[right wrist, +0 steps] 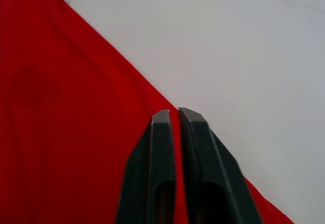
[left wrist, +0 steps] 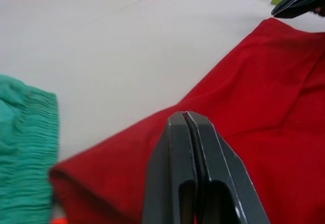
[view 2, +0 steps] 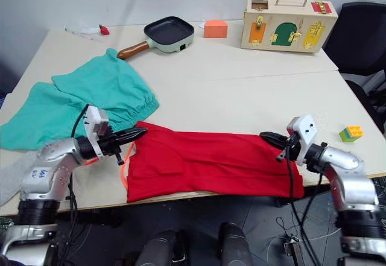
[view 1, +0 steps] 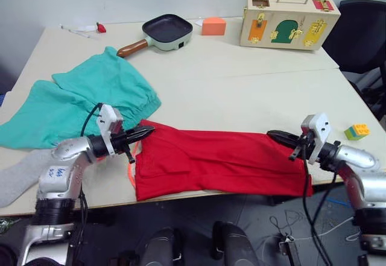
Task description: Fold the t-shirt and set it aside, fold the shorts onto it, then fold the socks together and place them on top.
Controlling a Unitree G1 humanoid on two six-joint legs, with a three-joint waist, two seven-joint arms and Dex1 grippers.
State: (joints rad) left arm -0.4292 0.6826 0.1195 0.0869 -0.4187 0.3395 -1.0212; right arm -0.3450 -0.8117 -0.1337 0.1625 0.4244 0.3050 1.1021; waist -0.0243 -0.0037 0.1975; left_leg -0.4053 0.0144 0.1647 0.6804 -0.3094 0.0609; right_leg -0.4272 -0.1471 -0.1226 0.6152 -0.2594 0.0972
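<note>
Lower centre of the frame: t-shirt, red, folded into a long band along the table's near edge, its front hem just at or slightly over that edge. Left gripper at the band's left end, fingers pressed together in the left wrist view, tips over the red cloth; whether any cloth is pinched between them, hard to say. Right gripper at the band's right end, fingers nearly together with only a thin gap in the right wrist view, lying along the cloth's far edge. Shorts spread at left of frame, teal, gathered waistband just beside the t-shirt's left end; orange drawstring showing near the left gripper. Grey sock at lower left, reaching the table's front edge.

Wide bare tabletop across the middle of the frame, between the red band and the far things. Upper part of frame: frying pan, orange block, wooden latch box. Toy brick at right, near the table's edge and apart from the right gripper. Small blue writing on the left forearm, too small to read.
</note>
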